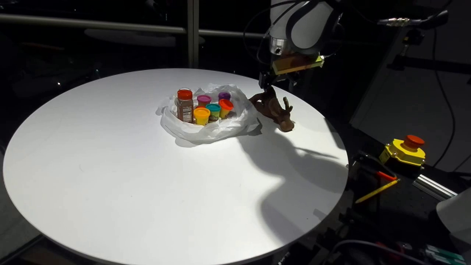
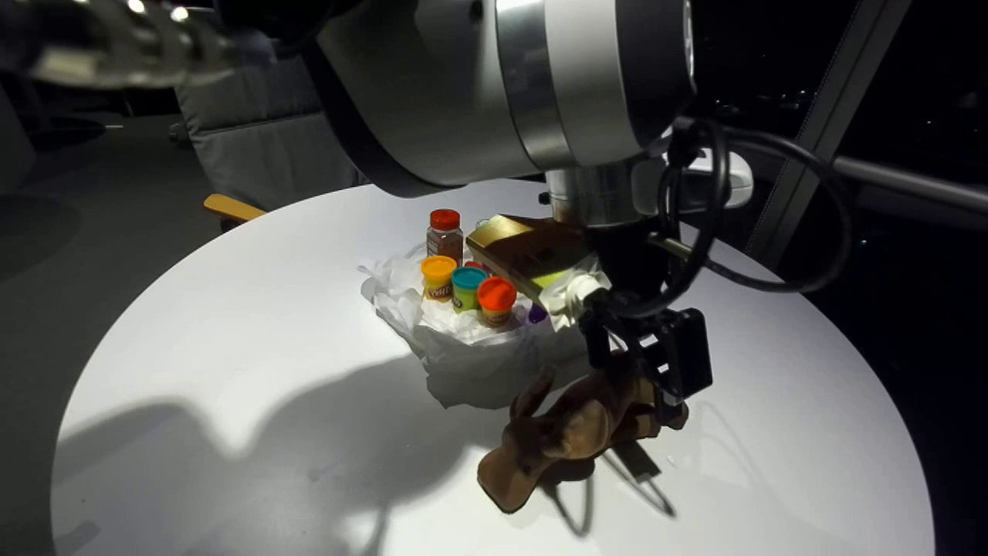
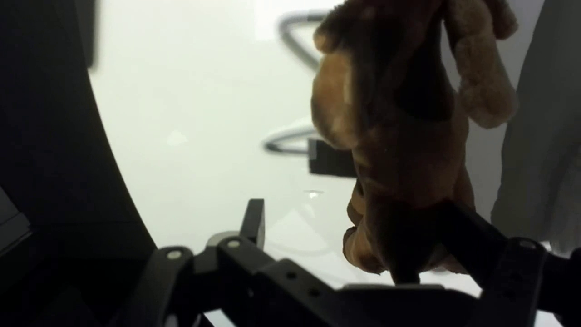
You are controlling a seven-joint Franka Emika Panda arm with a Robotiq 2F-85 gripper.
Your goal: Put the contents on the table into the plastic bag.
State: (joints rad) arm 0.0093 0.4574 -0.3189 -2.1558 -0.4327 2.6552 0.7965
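Table (image 1: 110, 187): round, white, partly in shadow; the work surface. Clock read in an exterior view, twelve at the far edge.

Bag (image 1: 206, 137): thin white plastic, crumpled, near one o'clock; spread open, presumably so things can be lowered in.

Toy (image 1: 274, 110): soft brown animal, at the bag's three o'clock and outside it, lying on the table, head toward five; apparently the last item to pack.

Gripper (image 3: 356, 218): spread wide, gripping nothing. In the wrist view the finger at the toy's nine o'clock stands off it; the one at three overlaps its hind end, contact unclear. Probably placed to straddle the body.

Jar (image 1: 185, 106): red cap, upright in the bag, between its nine and ten o'clock.

Orange tub (image 1: 202, 116), teal tub (image 1: 213, 110), red tub (image 1: 226, 105), pink tub (image 1: 204, 100), purple tub (image 1: 224, 96): lidded, bunched about the bag's centre; close packing and raised film likely keep them standing.
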